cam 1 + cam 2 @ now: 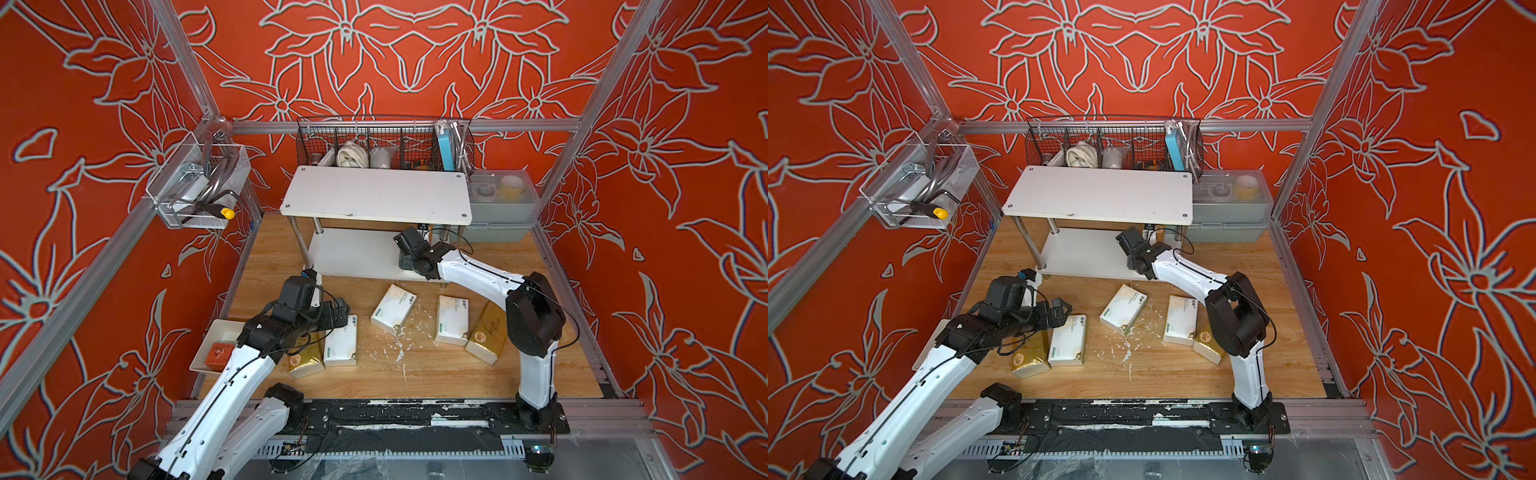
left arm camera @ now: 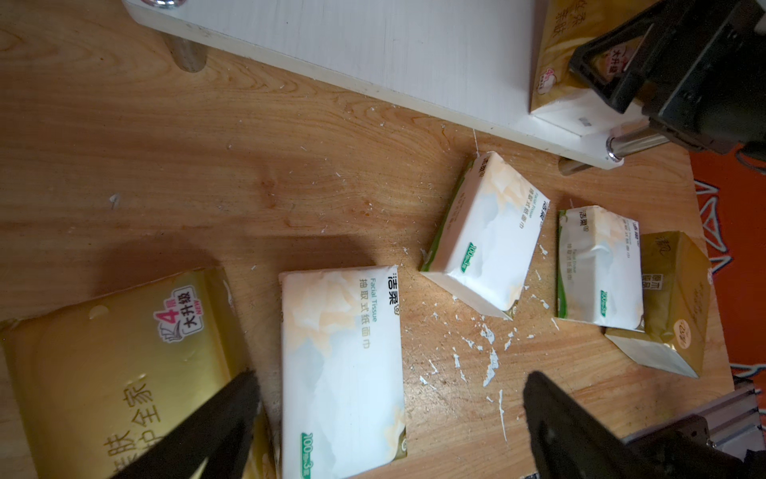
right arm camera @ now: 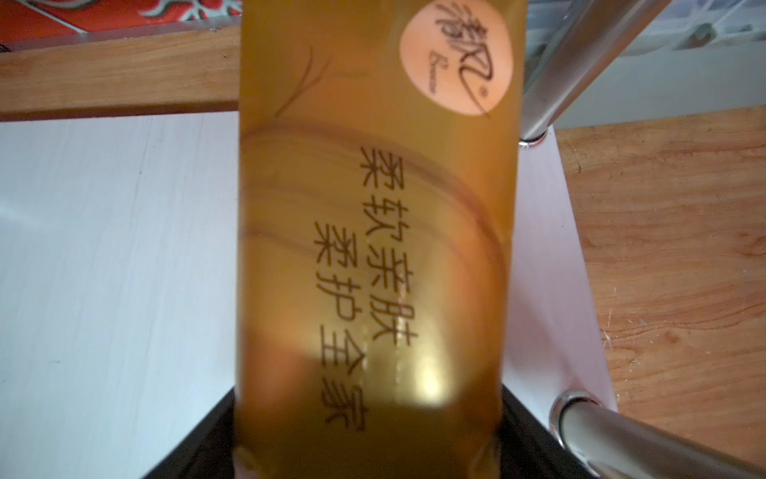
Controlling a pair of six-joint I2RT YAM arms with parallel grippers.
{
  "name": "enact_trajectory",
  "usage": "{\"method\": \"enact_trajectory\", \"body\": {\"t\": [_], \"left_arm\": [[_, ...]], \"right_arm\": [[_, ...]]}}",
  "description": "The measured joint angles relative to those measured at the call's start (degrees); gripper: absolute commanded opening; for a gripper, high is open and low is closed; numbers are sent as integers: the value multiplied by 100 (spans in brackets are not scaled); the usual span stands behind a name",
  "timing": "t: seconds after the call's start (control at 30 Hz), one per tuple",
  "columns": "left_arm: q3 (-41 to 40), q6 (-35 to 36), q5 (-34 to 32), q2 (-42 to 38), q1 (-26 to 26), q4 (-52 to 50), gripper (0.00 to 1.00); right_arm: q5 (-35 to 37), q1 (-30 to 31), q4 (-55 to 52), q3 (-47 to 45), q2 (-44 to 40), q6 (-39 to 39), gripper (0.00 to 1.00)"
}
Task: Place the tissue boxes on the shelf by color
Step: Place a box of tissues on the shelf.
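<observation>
Your right gripper [image 3: 367, 433] straddled the gold tissue pack [image 3: 373, 249], grip indeterminate; retracting risked dragging it off the lower shelf board [image 3: 103, 269].

A robot test cell in a lab: aluminium profile posts [image 1: 183, 62] frame walls of red floral backdrop [image 1: 374, 75] (a printed sheet), and the left arm [image 1: 232, 382] and right arm [image 1: 536, 374] stand on a black base rail [image 1: 415, 409] edging a wooden tabletop [image 1: 436, 374]
</observation>
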Motion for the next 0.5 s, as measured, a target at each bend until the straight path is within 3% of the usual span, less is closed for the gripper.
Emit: {"method": "enact_trajectory", "body": {"t": [0.5], "left_arm": [[-46, -48, 13, -15, 0, -26, 98]], "right_arm": [[-35, -59, 4, -9, 0, -310, 99]]}}
